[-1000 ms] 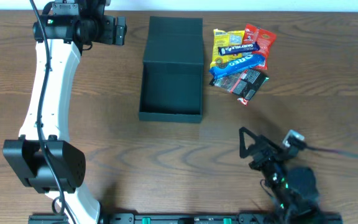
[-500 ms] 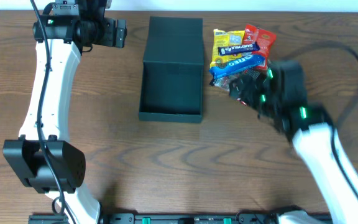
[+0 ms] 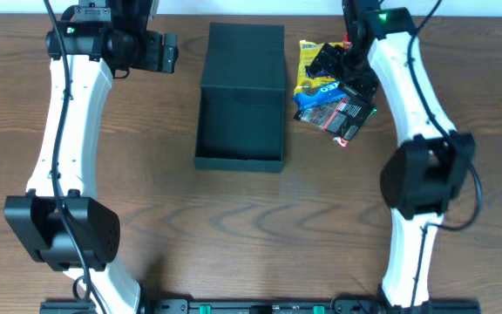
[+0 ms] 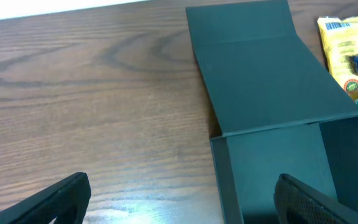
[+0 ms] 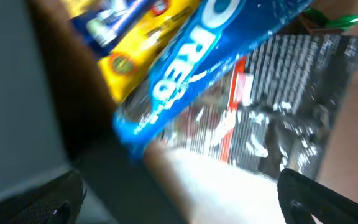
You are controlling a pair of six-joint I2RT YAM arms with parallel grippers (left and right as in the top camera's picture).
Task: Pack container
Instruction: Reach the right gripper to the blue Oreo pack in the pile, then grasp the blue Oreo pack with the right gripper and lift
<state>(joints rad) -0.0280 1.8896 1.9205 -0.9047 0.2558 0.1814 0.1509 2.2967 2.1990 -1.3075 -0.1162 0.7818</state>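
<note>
Container [image 3: 239, 122]: I see it open at the middle of the table's [image 3: 146, 218] far edge, lid flap [image 3: 247, 54] laid back; inside too dark to read.
Left gripper [image 3: 171, 51]: jaws spread wide, gripping nothing, left of the lid flap and apart from it; wrist view crops both fingers.
Right gripper [image 3: 340, 66]: jaws wide apart over the snack pile [image 3: 336, 100], nothing visibly pinched; it hides the pile's far packets.
Oreo packet [image 5: 191, 74]: blue, blurred, lying across a yellow packet [image 5: 135, 43] and a black packet [image 5: 291, 118].
</note>
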